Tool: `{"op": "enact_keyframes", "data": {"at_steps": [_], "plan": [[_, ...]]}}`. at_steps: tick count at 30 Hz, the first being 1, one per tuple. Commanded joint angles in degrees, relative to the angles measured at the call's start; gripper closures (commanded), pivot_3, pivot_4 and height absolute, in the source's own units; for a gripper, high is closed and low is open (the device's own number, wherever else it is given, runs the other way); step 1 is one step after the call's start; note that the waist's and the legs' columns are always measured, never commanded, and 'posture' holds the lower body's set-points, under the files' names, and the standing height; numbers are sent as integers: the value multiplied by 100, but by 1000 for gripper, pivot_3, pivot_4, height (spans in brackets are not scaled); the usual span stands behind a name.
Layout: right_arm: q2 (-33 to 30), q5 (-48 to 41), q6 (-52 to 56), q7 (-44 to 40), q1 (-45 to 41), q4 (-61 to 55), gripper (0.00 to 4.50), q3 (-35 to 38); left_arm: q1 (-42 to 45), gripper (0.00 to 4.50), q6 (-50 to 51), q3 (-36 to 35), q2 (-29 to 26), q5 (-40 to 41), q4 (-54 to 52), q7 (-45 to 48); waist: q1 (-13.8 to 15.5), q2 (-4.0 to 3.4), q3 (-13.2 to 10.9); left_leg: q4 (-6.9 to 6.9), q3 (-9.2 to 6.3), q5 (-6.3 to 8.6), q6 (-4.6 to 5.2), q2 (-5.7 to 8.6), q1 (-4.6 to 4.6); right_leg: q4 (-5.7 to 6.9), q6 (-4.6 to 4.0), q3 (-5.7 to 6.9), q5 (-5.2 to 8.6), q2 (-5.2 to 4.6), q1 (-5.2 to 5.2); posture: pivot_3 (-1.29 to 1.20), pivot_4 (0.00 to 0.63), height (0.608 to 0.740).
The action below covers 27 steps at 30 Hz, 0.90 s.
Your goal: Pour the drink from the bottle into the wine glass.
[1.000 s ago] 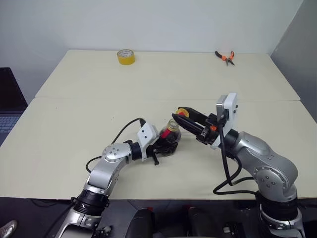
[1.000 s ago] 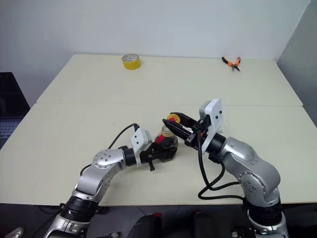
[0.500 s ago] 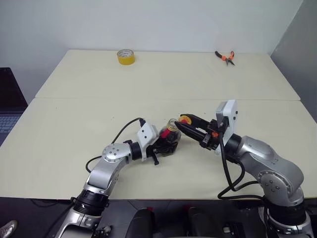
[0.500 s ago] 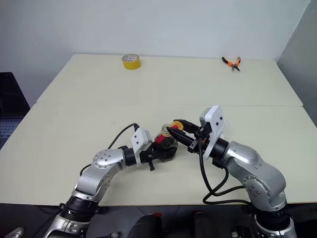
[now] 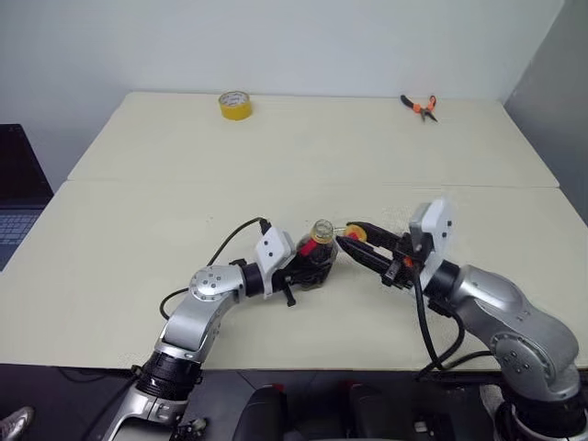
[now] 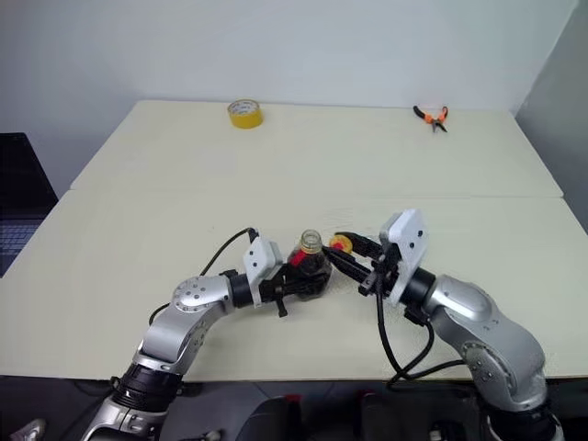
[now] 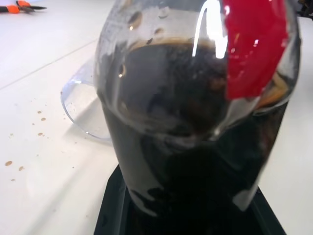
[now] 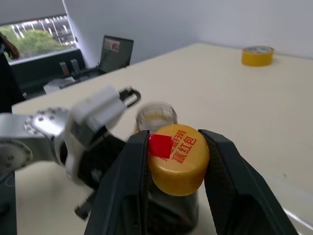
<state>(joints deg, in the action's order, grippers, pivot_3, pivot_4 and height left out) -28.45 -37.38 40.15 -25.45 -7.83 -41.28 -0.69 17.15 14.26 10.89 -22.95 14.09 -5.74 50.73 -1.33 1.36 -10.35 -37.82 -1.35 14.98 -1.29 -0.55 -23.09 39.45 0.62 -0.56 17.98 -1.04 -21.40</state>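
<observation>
- Bottle (image 5: 318, 260) stood upright on the table (image 5: 138, 230), uncapped, squeezed tight by the left gripper (image 5: 308, 268).
- Left wrist view: dark drink (image 7: 195, 147) filled it; the wine glass (image 7: 83, 105) lay behind.
- Right wrist view: the right gripper (image 8: 176, 161) pinched the yellow cap (image 8: 178, 156).

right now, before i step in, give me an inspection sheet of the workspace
surface: cream table, small brown spots near the bottle
job's things: bottle upright, uncapped, with dark drink; clear glass edge behind it, likely the wine glass
clutter: yellow tape roll, orange pliers at the far edge
grippers: left pincer shut on bottle; right pincer shut on yellow cap
cables: black cable looping off left wrist, another by right arm
surroundings: white wall, laptop on the left
</observation>
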Motion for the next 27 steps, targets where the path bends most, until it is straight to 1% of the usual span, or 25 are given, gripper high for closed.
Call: {"op": "enact_keyframes", "data": {"at_steps": [1, 5, 11, 15, 20, 25, 27], "plan": [[-188, 202, -421, -150, 622, -168, 3262, 445, -2, 3653, -119, -27, 8, 138, -405, 54, 17, 0, 0, 0, 0, 0, 0, 0, -1, -1, 0, 0, 0, 0, 0, 0, 150, 740], [-214, 620, -1046, -239, 1631, 275, 3262, 924, 4, 3653, -119, -1, 22, 145, -431, 75, 27, 0, 0, -2, 2, 0, 0, 1, 4, 1, 1, -2, 0, 0, 4, 0, 150, 740], [39, 1078, -1756, -214, 2383, 1052, 3262, 1252, 80, 3653, -120, 44, 96, 153, -423, 103, 22, 0, 0, 2, 5, 0, 0, -2, 9, 2, 2, -5, 1, 4, 5, 0, 150, 740], [185, 1278, -2049, -107, 2364, 1603, 3262, 1422, 123, 3653, -125, 59, 137, 150, -414, 135, 22, 0, 0, 1, 8, 0, 0, -1, 10, 3, 2, -9, 1, 3, 6, 0, 150, 740], [250, 1278, -2116, -84, 2208, 2045, 3262, 1620, 142, 3653, -136, 69, 155, 139, -403, 148, 27, -1, 0, 1, 8, 0, 0, -1, 10, 4, 2, -9, 1, 4, 6, 0, 150, 740], [215, 1428, -2212, -148, 2124, 2438, 3262, 1640, 160, 3653, -145, 79, 159, 140, -383, 141, 37, -2, 1, 1, 9, 0, 0, -1, 10, 3, 1, -10, 0, 3, 6, 0, 150, 740], [222, 1445, -2259, -195, 2110, 2600, 2532, 1624, 168, 3653, -150, 79, 161, 140, -370, 143, 37, -2, 1, 1, 9, 0, 0, -1, 10, 4, 1, -10, 0, 4, 6, 0, 150, 740]]}}
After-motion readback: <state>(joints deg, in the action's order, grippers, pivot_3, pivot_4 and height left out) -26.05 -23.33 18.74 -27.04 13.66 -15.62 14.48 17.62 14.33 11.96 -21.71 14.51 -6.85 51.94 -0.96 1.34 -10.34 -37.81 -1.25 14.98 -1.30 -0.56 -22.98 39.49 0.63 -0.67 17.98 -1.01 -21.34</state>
